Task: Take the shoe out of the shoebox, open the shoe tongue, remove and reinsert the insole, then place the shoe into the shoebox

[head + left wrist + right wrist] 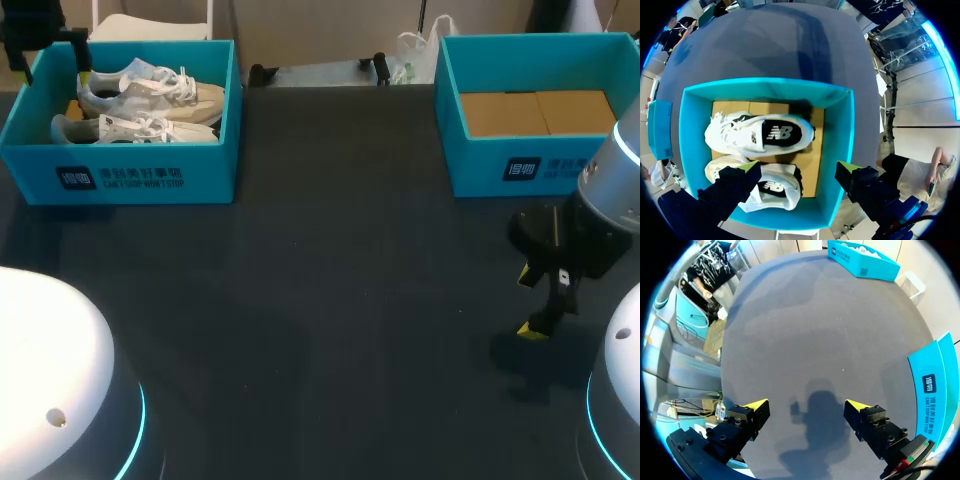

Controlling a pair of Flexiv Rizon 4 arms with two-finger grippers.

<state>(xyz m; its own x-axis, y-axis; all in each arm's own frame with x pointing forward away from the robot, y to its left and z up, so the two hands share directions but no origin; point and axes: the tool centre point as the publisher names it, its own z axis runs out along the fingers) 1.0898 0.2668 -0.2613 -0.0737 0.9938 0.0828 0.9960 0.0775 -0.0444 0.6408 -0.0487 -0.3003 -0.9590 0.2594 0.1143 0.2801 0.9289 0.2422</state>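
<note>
Two pale shoes (150,90) side by side in the teal shoebox (150,178) at the far left of the table (330,280). Above the shoebox the left gripper (797,167), fingers spread wide, grasping nothing, one yellow tip over a shoe. Near a second teal box (480,168) lined with cardboard (535,112), the right gripper (807,405), likewise released, over bare tabletop

White shoes (140,105), teal shoebox (150,175)

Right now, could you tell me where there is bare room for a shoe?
The table lies bare from the left shoebox across to the right box, short of my right arm. The right box holds only its cardboard floor. The left shoebox is crowded: two shoes fill it.
</note>
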